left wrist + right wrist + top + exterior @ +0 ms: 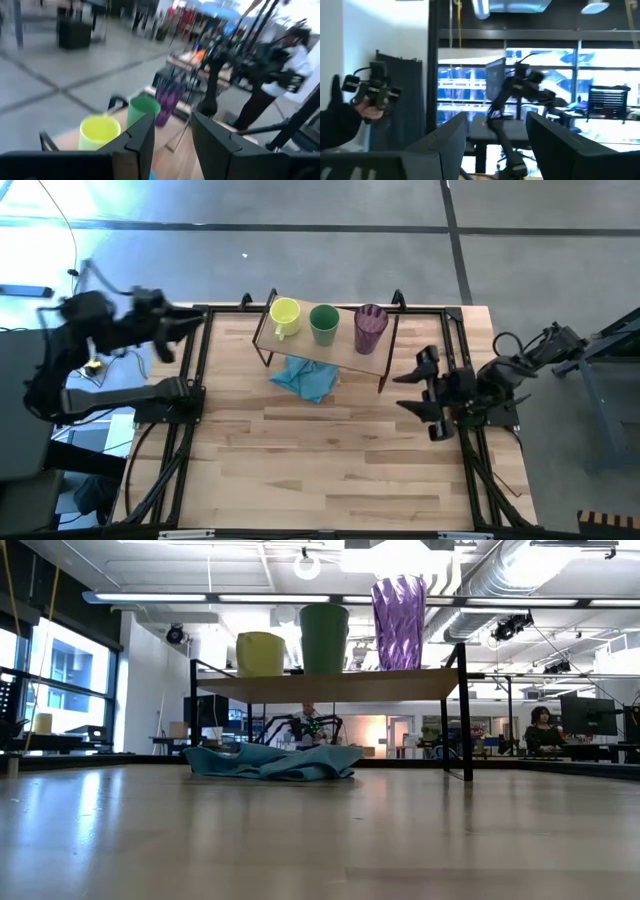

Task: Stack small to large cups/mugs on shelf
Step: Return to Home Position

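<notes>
Wood table (pixel 330 470), open workshop beyond. Shelf (pixel 345 352) at the far edge holds a row along its length: mug (pixel 285 313), green cup (pixel 323 322), tumbler (pixel 370 327), all upright. Left gripper (pixel 183 327) and right gripper (pixel 410 392) flank the shelf, apart from it, fingers spread, empty. The right one is nearer, so it likely needs care when homing.

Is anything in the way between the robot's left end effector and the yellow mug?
No, nothing visible. The open left end effector hangs left of the shelf, with clear air up to the yellow mug.
</notes>
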